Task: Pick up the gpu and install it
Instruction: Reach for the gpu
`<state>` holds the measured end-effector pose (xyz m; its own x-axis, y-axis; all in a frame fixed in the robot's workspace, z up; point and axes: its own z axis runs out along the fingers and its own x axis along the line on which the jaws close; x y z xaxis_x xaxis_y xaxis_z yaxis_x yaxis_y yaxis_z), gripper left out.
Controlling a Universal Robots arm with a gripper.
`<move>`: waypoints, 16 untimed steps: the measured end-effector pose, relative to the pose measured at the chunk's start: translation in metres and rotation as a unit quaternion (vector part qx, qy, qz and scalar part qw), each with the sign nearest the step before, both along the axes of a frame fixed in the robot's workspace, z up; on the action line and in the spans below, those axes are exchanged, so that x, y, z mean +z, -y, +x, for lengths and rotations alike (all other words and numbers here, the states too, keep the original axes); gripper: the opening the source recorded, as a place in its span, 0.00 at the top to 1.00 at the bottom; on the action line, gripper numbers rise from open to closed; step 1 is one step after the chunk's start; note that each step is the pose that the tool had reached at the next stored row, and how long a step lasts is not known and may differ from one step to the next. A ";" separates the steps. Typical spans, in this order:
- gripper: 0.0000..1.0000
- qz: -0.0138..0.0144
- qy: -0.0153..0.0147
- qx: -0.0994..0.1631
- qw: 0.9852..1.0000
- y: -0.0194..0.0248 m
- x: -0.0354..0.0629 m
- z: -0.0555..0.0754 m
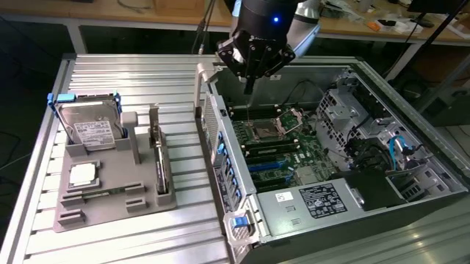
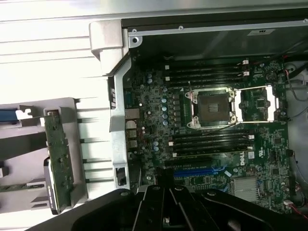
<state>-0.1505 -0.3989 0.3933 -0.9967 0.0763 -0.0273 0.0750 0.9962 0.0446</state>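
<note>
Gripper [image 1: 249, 83] is pinched fully shut with nothing in it. It hangs over the far end of the open computer case [image 1: 345, 234], high above the motherboard [image 1: 283, 146]. The gpu [image 1: 160, 165] is nowhere near it. It stands on its long edge in a slot of the grey holder [image 1: 110, 212], out on the ribbed metal table [image 1: 125, 71] to the exterior view's left of the case, well apart from the fingers. It's on the side of the holder closest to the case, and the wrist camera catches its green board.

Between the two is the case's upright side wall [image 1: 211, 118] with its row of blue tabs [image 1: 226, 165] (the one thing standing between card and board). The top edge of the card is bare.

Count, as far as I can make out:
- **On the table:** one holder and one case.
- **On the holder:** one gpu, one hard drive [image 1: 92, 129] in a blue frame propped up at the far end, and one pale square chip [image 1: 82, 173] lying flat near the middle.
- **Inside the case:** one open processor socket [image 1: 264, 131], one power supply [image 1: 316, 199] with a label at the near end, one metal drive cage [image 1: 345, 107] toward the exterior view's right, and some blue cables [image 1: 402, 148].

Long dark slots run on both sides of the socket, but I can't pin down how many.
</note>
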 end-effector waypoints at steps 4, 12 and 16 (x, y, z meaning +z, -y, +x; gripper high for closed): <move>0.89 0.000 0.000 0.000 1.000 0.0000 0.0000 -0.013; 0.89 0.000 0.001 0.000 1.000 0.0000 0.0000 -0.040; 0.89 0.000 0.001 0.000 1.000 0.0000 0.0000 -0.051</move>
